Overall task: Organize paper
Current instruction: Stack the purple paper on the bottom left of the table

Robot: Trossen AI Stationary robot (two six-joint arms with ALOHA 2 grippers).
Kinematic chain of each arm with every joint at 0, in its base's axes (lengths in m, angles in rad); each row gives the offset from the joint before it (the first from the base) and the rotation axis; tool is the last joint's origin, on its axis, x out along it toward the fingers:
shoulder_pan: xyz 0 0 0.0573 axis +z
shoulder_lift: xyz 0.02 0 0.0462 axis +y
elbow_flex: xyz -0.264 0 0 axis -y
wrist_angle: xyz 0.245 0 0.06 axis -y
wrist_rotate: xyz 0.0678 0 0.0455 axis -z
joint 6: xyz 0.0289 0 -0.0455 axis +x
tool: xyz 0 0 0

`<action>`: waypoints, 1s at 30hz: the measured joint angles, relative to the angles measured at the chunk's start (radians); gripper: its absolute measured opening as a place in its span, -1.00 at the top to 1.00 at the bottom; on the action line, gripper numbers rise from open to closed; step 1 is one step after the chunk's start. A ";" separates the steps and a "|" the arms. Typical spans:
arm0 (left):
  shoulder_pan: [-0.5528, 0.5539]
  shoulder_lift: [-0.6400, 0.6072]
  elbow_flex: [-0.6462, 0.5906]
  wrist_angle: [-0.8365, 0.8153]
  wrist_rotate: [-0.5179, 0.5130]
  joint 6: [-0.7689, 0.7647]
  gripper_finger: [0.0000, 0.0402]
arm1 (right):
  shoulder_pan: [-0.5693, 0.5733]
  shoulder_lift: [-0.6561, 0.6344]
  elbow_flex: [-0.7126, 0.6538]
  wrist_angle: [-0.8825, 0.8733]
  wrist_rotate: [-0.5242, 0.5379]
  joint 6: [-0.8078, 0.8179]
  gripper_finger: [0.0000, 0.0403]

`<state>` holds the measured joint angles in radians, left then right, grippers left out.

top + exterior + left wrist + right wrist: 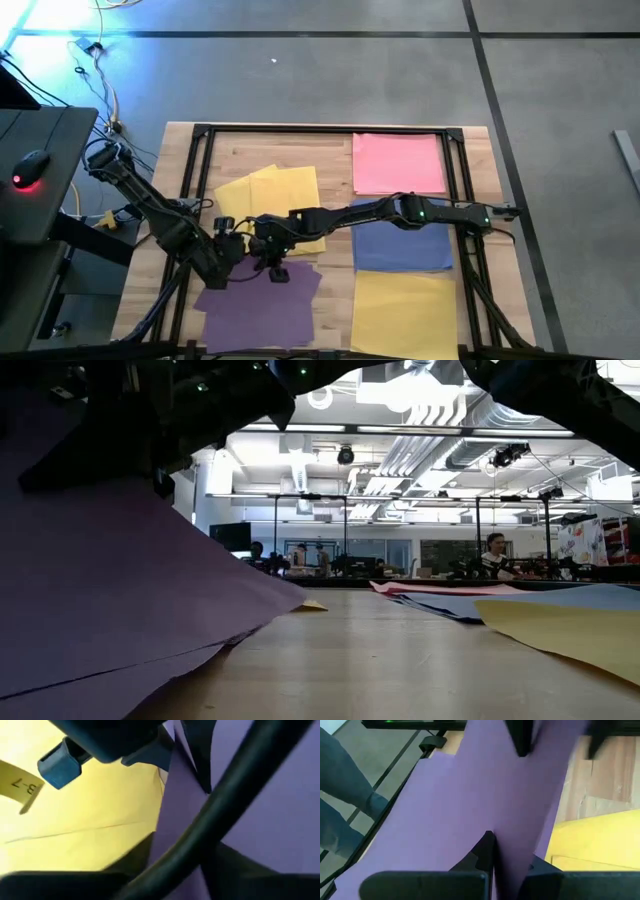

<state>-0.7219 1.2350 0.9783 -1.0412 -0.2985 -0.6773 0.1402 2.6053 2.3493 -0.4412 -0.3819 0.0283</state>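
Purple paper [110, 590] edge lifted off table [400, 660]

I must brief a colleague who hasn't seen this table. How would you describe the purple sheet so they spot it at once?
Start at the wooden table seen from above and go to its near left part, below the loose yellow sheets. There lies the purple sheet, where both arms' fingers meet at its far edge, the right gripper shut on it. It is the top purple sheet.

Both sets of fingers [268, 262] crowd the purple sheet's [258, 300] raised edge, blocking each other; bare bench [335, 290] lies open beside them; yellow sheets [275, 195] lie just beyond.
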 joint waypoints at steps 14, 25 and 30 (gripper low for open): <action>-0.165 -0.010 -0.114 -0.063 0.153 -0.629 1.00 | -0.017 -0.051 0.002 -0.136 0.175 0.237 0.17; -0.329 -0.010 -0.208 0.036 0.180 -1.121 1.00 | 0.034 -0.097 0.002 -0.411 0.192 0.493 0.07; -0.372 -0.008 -0.279 0.243 0.117 -1.288 1.00 | 0.076 -0.130 0.001 -0.563 0.203 0.617 0.20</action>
<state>-1.0943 1.2274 0.6994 -0.7978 -0.1815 -1.9653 0.2159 2.4751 2.3501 -1.0046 -0.1792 0.6456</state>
